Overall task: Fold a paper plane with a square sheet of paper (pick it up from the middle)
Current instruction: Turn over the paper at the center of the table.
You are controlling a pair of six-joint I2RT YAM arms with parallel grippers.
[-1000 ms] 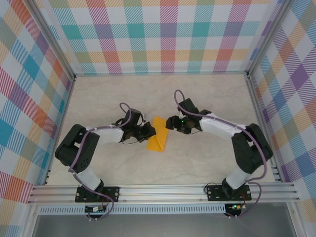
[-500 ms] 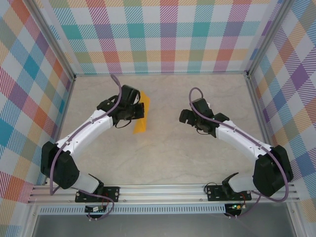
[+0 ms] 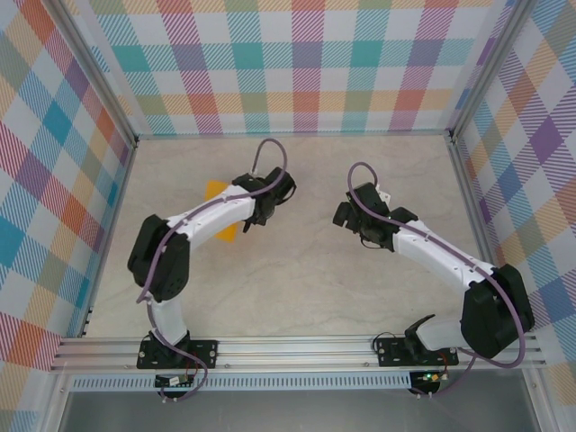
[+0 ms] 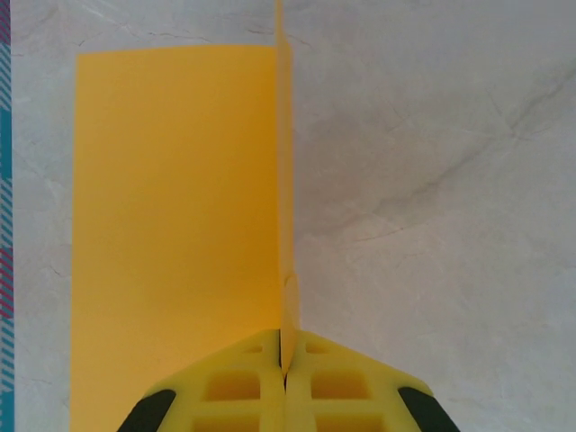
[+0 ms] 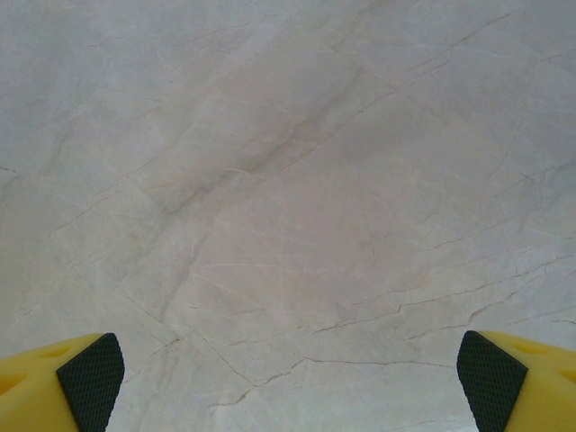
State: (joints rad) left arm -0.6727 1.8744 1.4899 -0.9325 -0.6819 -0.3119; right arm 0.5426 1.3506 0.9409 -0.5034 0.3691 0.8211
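Left wrist view: the left gripper point(image 4: 285, 364) has its yellow fingers point(image 4: 256, 346) pressed together, pinching the square sheet of paper point(image 4: 171, 198) at its crease; from the pinch the folded edge runs straight ahead, standing on edge; one flap spreads out flat to the left of that edge, a plain orange-yellow rectangle above the marble table point(image 4: 432, 180); on the other side of the crease is bare marble. In the right wrist view the right gripper point(image 5: 290, 376) is spread wide, its black pads at the two lower corners with bare marble between them. Seen from the top external camera, the paper lies under the left forearm in the left half of the table, orange showing on both sides of the arm; the right gripper hangs well apart from it, right of centre.
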